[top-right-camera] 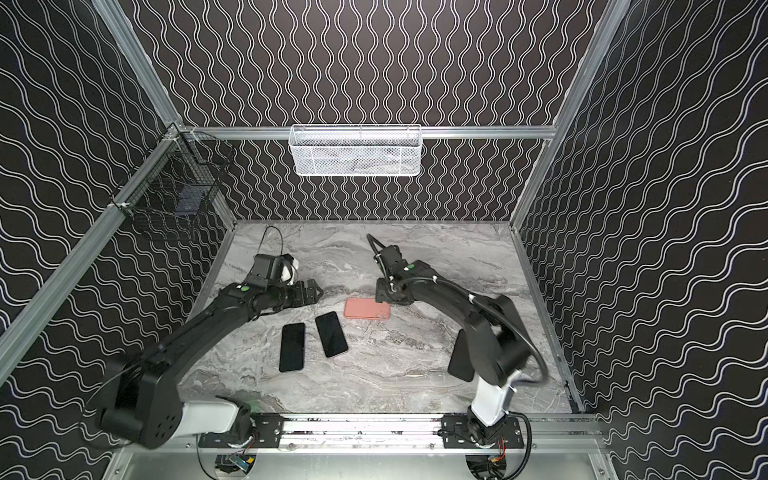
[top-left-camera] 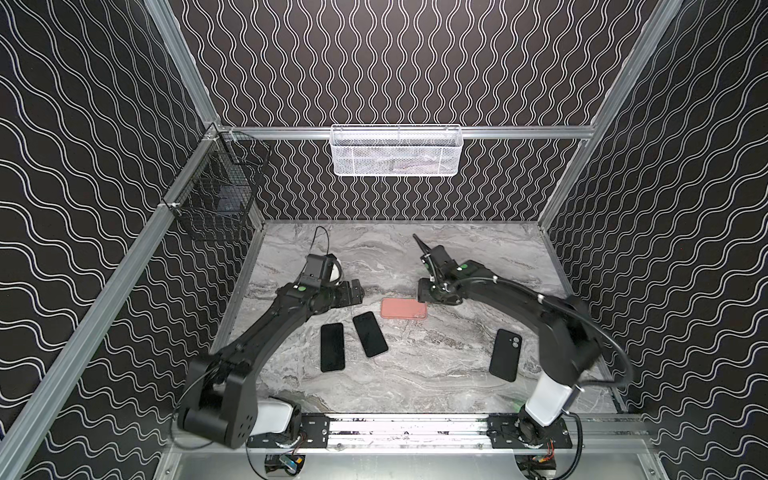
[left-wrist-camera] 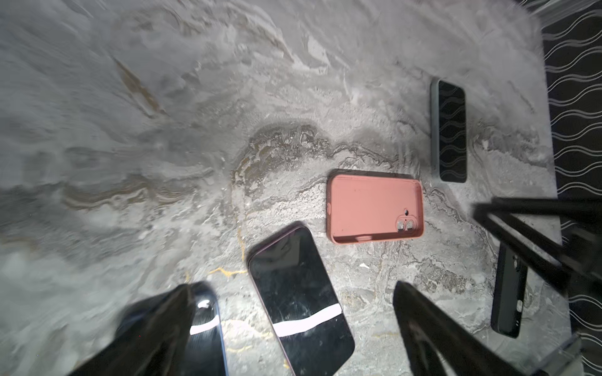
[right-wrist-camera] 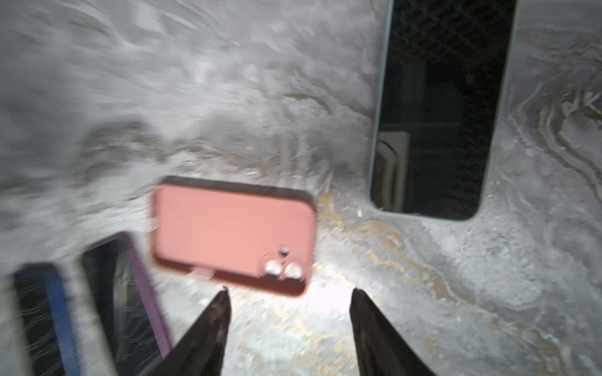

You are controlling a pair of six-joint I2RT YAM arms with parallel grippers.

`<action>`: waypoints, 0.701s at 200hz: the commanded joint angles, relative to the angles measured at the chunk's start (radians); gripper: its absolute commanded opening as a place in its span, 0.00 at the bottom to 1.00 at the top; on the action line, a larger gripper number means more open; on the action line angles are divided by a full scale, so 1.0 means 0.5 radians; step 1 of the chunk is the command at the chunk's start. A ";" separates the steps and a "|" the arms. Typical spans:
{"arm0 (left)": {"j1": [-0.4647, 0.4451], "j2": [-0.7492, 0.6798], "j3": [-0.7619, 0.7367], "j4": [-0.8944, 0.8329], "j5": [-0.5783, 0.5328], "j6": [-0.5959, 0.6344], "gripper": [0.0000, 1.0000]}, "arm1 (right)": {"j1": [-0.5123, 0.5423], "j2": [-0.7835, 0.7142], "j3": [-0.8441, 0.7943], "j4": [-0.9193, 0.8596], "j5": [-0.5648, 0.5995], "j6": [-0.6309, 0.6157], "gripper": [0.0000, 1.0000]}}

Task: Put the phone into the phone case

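We see the pink phone case lying cavity up on the surface, long axis left-to-right, camera cut-out end toward the right tool, whose jaws stand apart, empty. The left tool stands wide, empty. The nearest phone lies just beside the case, screen up, at an angle.

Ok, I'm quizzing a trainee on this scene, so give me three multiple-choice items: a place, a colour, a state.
1. Where is the salmon-pink silicone phone case? A) in a drawer B) flat on the grey marble tabletop C) leaning on a wall
2. What colour is the other phone case? A) black B) white C) green
3. The salmon-pink case is: A) empty, open side up B) holding a phone C) upside down
Key: B, it lies flat there; A, it shows matte black; A, its bare inside shows in the left wrist view.
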 commanded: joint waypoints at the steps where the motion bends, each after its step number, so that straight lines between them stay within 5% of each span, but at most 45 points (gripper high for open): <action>1: 0.003 0.186 0.109 0.038 0.216 0.101 0.98 | 0.026 -0.248 -0.285 0.361 -0.367 0.078 0.72; 22: 0.003 0.347 0.199 -0.023 0.223 0.161 0.99 | 0.097 -0.495 -0.618 0.605 -0.590 0.091 0.74; 62: 0.000 0.597 0.320 -0.068 0.239 0.196 0.99 | 0.430 -0.753 -0.905 0.679 -0.511 -0.020 0.77; 140: -0.004 0.823 0.350 -0.075 0.286 0.188 0.99 | 0.660 -0.555 -1.020 1.024 -0.612 0.146 0.77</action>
